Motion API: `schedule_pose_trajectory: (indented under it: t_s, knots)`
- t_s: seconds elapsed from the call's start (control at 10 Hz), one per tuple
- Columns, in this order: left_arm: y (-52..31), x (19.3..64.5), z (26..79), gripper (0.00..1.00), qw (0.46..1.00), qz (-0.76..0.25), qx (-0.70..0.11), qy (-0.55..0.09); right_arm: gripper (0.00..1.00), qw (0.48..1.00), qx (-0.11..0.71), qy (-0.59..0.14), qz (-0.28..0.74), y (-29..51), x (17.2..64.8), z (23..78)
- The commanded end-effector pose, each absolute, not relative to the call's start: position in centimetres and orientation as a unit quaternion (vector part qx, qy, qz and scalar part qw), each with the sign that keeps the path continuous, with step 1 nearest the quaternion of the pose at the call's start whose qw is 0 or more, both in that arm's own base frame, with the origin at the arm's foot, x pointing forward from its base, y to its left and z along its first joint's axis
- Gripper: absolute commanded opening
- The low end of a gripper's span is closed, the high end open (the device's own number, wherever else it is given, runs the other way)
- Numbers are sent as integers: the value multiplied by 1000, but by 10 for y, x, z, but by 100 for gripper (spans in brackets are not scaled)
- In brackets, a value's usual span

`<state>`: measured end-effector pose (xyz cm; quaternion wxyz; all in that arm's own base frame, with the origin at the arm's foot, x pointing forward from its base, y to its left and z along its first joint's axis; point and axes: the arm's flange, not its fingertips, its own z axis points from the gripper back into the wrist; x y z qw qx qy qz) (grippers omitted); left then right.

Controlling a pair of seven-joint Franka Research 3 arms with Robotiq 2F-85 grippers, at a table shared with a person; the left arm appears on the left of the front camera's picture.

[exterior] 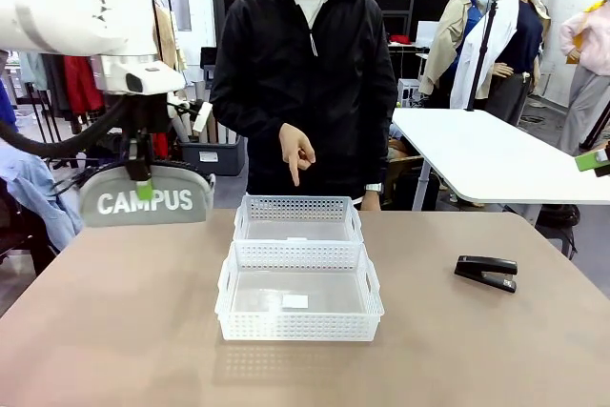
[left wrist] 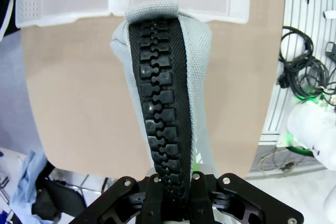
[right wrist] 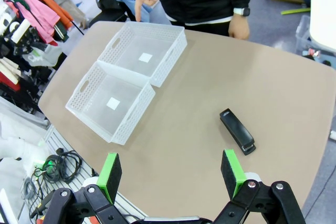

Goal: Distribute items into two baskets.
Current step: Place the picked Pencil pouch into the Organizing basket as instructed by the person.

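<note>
My left gripper (exterior: 143,188) is shut on the top of the grey "CAMPUS" pouch (exterior: 145,199), which hangs in the air above the table's far left corner. In the left wrist view the pouch (left wrist: 199,51) and its black zipper hang down from the closed fingers, with a basket rim (left wrist: 52,17) beyond. Two white lattice baskets stand end to end at the table's middle: the near basket (exterior: 299,329) and the far basket (exterior: 299,207). A black stapler (exterior: 486,272) lies on the table to the right. My right gripper (right wrist: 170,174) hangs open high above the table, with the stapler (right wrist: 237,131) below it.
A person in a black jacket stands at the far side and points one finger (exterior: 294,174) down toward the far basket (right wrist: 147,51). Their other hand (right wrist: 239,27) rests at the table edge. A white table (exterior: 496,154) stands behind on the right.
</note>
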<state>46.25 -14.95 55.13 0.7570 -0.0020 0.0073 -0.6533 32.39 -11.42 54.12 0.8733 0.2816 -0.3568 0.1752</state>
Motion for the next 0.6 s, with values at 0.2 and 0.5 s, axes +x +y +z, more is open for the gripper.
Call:
schedule_pose_trajectory:
  t_s: [0.2,0.5]
  knots:
    - [-184,517,560,0,716,-697,-35,-23,100,867,288,-364,181,-114,325,542]
    - [-222,556,555,0,699,-713,-50,-29,100,867,288,-364,181,-114,325,542]
